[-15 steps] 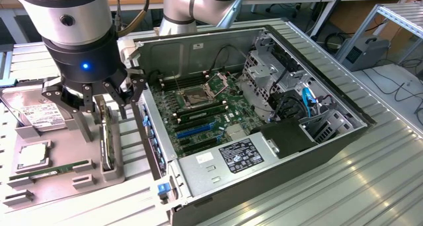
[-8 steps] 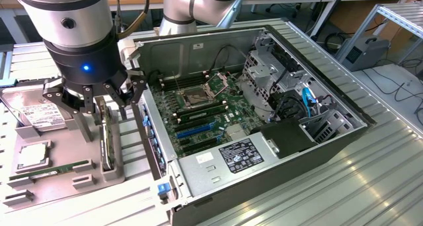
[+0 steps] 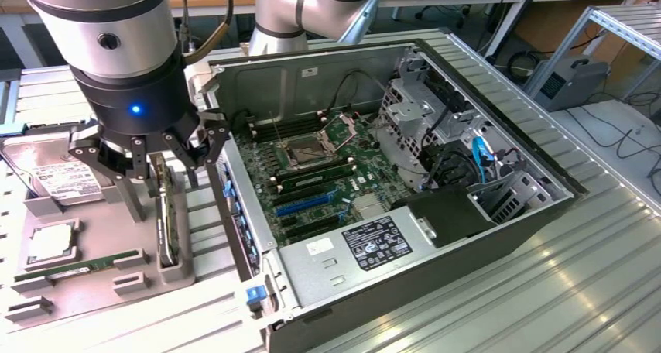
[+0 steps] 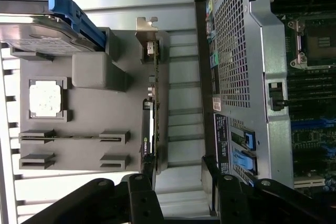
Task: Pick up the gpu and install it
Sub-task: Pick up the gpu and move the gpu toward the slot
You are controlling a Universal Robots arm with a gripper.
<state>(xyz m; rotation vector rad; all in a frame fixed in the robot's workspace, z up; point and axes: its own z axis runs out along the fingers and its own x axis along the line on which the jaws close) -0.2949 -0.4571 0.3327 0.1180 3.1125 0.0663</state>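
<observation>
— Directly below the hand [image 3: 163, 184], what sits there?

— The gpu [image 3: 163, 231], standing on its long edge in a slot of the grey parts tray [image 3: 114, 287]. The hand hangs over it with its fingers spread wide and nothing held. In the exterior view one finger drops on each side of the card. They look apart from it, though I cannot be sure of contact.

— Which way does the card run?

— Its long axis follows the tray's edge nearest the computer case [image 3: 444, 237], roughly parallel to the case's side wall. The gap between the fingers lies across the card's thin thickness, not along its length. In the wrist view the silvery bracket [image 4: 147, 27] is at the end farther from the fingers.

— And beyond it?

— Farther out on the tray, toward the exterior view's left, are the memory stick [image 3: 77, 266], the processor [image 3: 49, 243] and the hard drive [image 3: 57, 179]. On the other side, just beside the tray, the open case lies on the slatted surface [image 3: 578, 291]. Its motherboard [image 3: 320, 175] faces up, and the blue expansion slot [image 3: 302, 203] looks empty.
</observation>
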